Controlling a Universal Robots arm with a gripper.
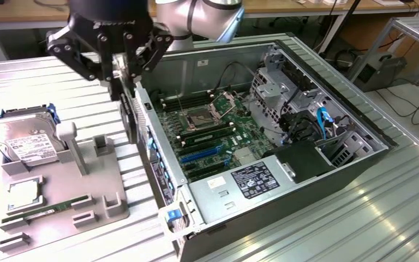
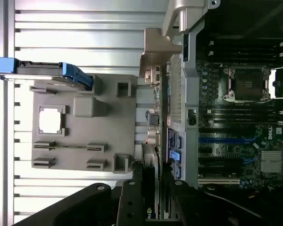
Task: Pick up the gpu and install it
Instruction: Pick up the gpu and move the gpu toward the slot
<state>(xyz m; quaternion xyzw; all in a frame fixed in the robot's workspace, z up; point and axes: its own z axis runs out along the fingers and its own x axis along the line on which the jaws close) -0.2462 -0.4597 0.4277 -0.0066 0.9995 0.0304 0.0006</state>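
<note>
Between the jaws, the gpu [image 1: 128, 114] (gripped, edge-on)

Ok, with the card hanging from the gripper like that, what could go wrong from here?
The gripper holds the card by its top end alone, so the card might tilt or slip. Its lower end hangs right beside the case wall and could catch on that rim on the way in.
</note>
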